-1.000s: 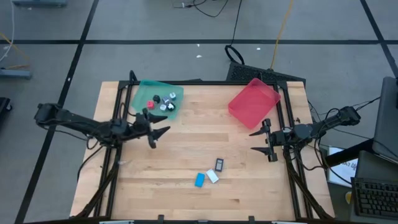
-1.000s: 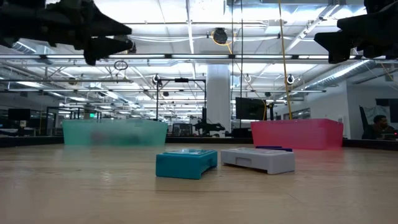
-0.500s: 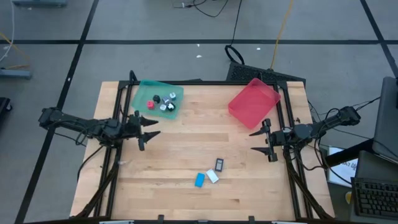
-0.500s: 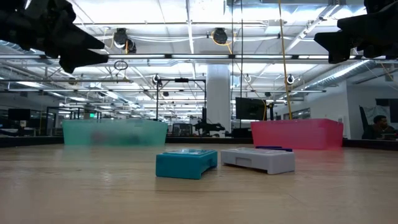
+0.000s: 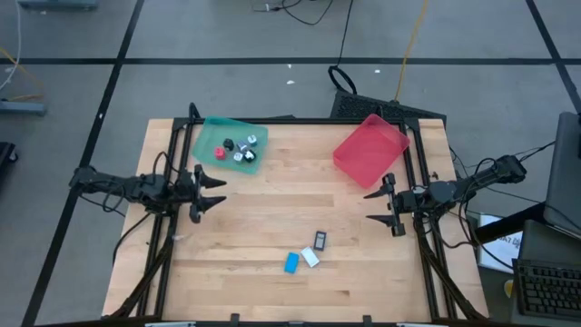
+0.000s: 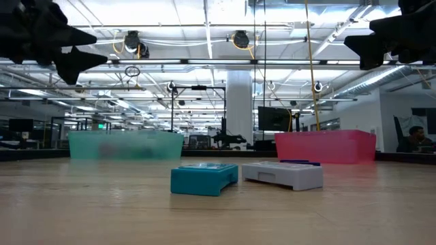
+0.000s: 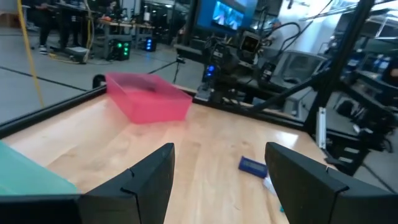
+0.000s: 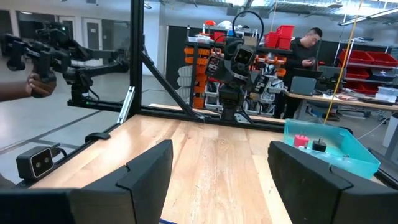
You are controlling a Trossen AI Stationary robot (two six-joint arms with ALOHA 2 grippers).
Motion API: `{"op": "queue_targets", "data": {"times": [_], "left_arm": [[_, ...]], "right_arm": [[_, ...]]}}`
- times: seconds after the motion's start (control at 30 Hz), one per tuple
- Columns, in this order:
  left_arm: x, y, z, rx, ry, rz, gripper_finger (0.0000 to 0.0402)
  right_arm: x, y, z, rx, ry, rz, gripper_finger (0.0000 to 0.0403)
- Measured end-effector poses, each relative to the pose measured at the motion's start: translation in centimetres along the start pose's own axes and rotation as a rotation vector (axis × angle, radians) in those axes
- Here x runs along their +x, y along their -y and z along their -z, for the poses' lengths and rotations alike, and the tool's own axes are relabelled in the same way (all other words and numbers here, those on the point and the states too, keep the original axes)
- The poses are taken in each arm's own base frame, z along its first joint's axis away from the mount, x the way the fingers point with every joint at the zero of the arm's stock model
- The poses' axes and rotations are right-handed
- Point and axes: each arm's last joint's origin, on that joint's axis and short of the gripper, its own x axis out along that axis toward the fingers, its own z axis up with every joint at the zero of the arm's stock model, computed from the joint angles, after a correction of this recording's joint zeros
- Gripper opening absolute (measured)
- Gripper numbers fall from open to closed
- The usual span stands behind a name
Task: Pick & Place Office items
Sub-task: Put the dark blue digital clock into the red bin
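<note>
The left gripper (image 5: 211, 191) is being held wide apart and empty above the bench's (image 5: 272, 209) left edge, just in front of the teal tray (image 5: 207, 136), where several office items (image 5: 238, 150) are lying; the right gripper (image 5: 379, 206) is likewise being held wide at the right edge, while a bright blue block (image 5: 291, 262), a white block (image 5: 310, 257) and a dark block (image 5: 320, 240) are being left near the front

Wooden table (image 5: 272, 209) bears 2 translucent trays at its far edge: teal tray (image 5: 207, 136) toward the left, red tray (image 5: 370, 148) toward the right, well apart. 1 person (image 8: 306, 45) stands beyond the table among shelving.
</note>
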Motion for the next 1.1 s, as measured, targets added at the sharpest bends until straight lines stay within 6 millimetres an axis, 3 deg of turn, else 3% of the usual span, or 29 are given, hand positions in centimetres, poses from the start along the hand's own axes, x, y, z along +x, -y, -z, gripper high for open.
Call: {"op": "queue_targets", "data": {"times": [0.27,0.63,1.1], "left_arm": [[-0.3,-0.3,1.4,-0.01,0.025,0.063,0.0253],[-0.3,-0.2,1.5,-0.001,0.016,0.079,0.0253],[-0.3,-0.2,1.4,-0.006,0.032,0.078,0.0253]], "right_arm": [[0.0,0.0,0.0,0.012,0.0,-0.002,0.0251],[-0.2,0.2,-1.9,0.247,0.196,-0.003,0.0251],[-0.2,0.3,-2.1,0.287,0.213,-0.007,0.0251]]}}
